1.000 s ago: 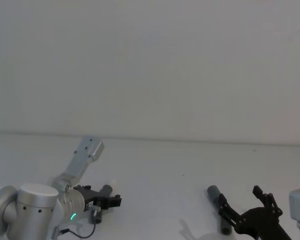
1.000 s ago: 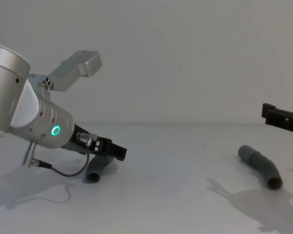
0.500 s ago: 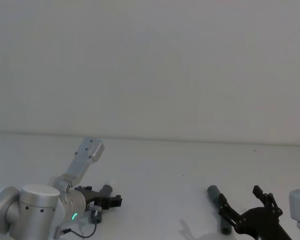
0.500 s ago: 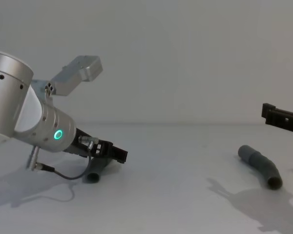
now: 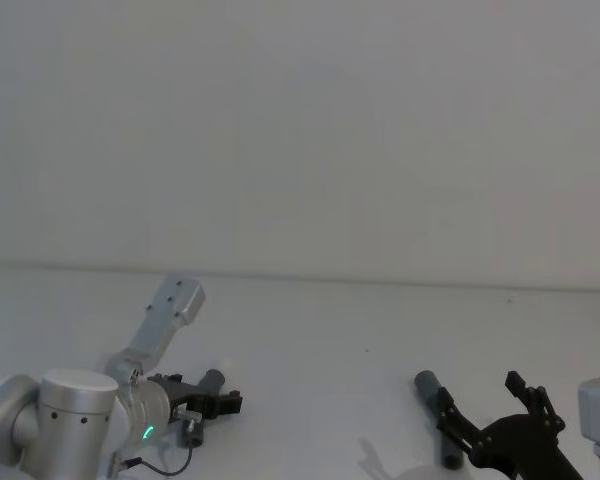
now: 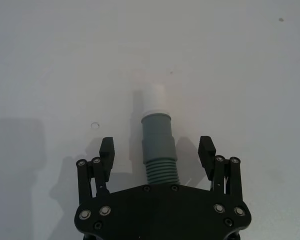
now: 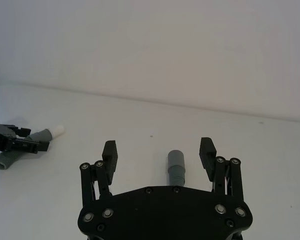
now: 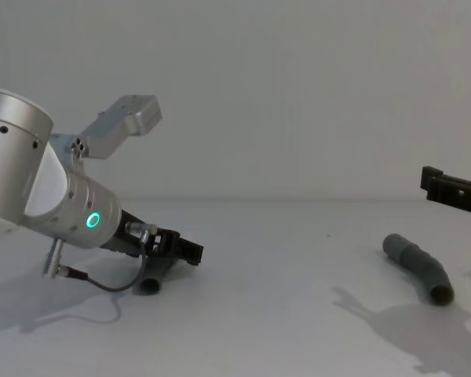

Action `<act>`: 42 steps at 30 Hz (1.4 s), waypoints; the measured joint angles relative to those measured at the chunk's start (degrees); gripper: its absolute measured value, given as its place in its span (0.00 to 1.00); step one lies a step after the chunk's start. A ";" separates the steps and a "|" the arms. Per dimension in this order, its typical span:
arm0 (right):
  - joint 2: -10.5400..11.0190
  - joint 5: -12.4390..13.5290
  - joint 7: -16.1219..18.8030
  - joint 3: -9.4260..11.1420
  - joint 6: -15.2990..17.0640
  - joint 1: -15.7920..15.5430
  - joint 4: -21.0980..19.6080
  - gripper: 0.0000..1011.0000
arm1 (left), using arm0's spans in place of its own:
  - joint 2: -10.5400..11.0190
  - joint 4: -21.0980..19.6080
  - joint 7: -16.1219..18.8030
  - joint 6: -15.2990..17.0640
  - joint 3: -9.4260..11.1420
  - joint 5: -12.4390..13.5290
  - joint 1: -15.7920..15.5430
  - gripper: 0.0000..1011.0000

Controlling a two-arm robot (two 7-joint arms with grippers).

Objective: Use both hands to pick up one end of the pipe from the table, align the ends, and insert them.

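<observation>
One pipe piece (image 6: 158,145), ribbed grey with a white tube tip (image 6: 153,100), lies on the white table (image 5: 320,330). My left gripper (image 6: 157,147) is open and low over it, one finger on each side, not touching it. The same piece (image 8: 150,283) and left gripper (image 8: 185,250) appear in the chest view. The other piece (image 8: 418,266), bent, with a smooth grey cuff, lies at the right. My right gripper (image 7: 158,148) is open and hovers above it (image 7: 175,163). In the chest view the right gripper (image 8: 453,191) hangs well clear of the table.
The table runs back to a plain white wall. A bare stretch of table (image 8: 290,298) lies between the two pieces. A thin black cable (image 8: 102,281) loops down from my left wrist and back up.
My left arm has sunk a little, bringing the open gripper lower around the white-tipped piece. The right gripper and both pipe pieces have not moved.
</observation>
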 joint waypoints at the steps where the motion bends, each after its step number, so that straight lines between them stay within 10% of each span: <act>1: 0.00 0.00 0.00 0.00 0.00 0.00 0.00 0.99 | -0.04 0.07 0.00 0.00 -0.05 0.01 -0.02 0.99; 15: 0.00 0.00 0.00 0.00 0.00 0.00 0.00 0.99 | -0.54 0.91 0.01 0.16 -0.63 0.12 -0.20 0.86; 32: 0.00 0.00 0.00 0.00 0.00 0.00 0.00 0.99 | -0.73 1.21 0.03 0.27 -0.84 0.16 -0.28 0.33; 42: 0.00 0.00 0.00 0.00 0.00 0.00 0.00 0.99 | -0.78 1.26 0.03 0.31 -0.90 0.15 -0.29 0.33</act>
